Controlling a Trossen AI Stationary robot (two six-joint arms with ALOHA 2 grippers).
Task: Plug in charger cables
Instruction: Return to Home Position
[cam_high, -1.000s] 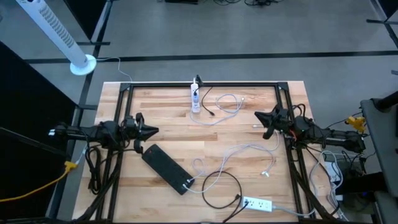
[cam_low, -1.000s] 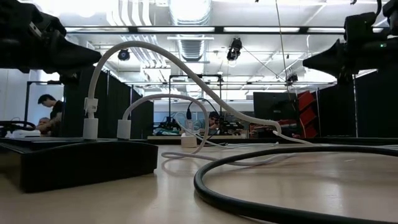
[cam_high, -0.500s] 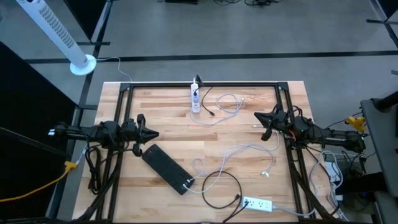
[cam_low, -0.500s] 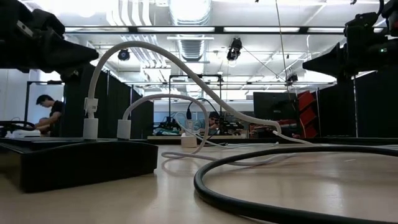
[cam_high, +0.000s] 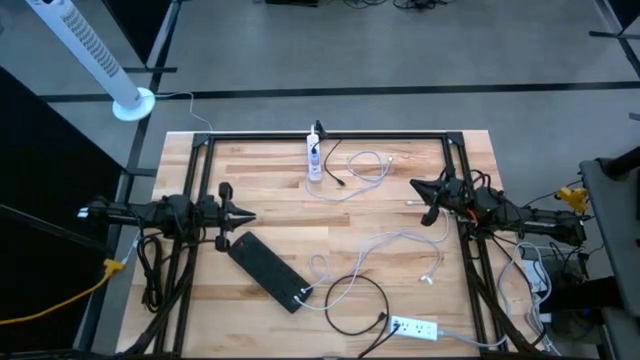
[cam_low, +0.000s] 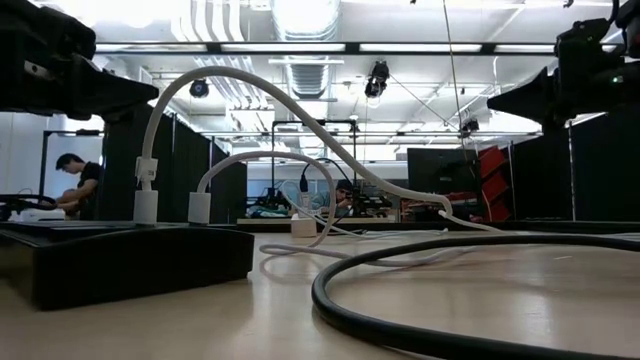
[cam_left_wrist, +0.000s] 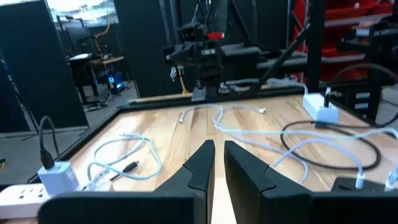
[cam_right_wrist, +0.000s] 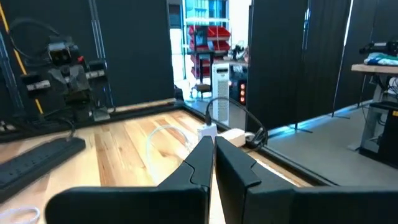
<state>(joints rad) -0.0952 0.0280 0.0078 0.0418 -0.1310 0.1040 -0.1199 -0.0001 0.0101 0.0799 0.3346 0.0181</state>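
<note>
— Where do the power strips lie?
— One (cam_high: 314, 160) at the worktop's (cam_high: 260, 195) far edge, one (cam_high: 268, 272) slantwise beside the left gripper (cam_high: 241, 215), one (cam_high: 414, 326) at the near edge.
— And the charger cables (cam_high: 395, 236)?
— Looped between them, left of the right gripper (cam_high: 418, 205).

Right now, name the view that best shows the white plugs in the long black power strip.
Low view: two white plugs stand upright in the long black power strip. High view shows them as specks at its end; left wrist view, just a corner; right wrist view, only the strip.
</note>
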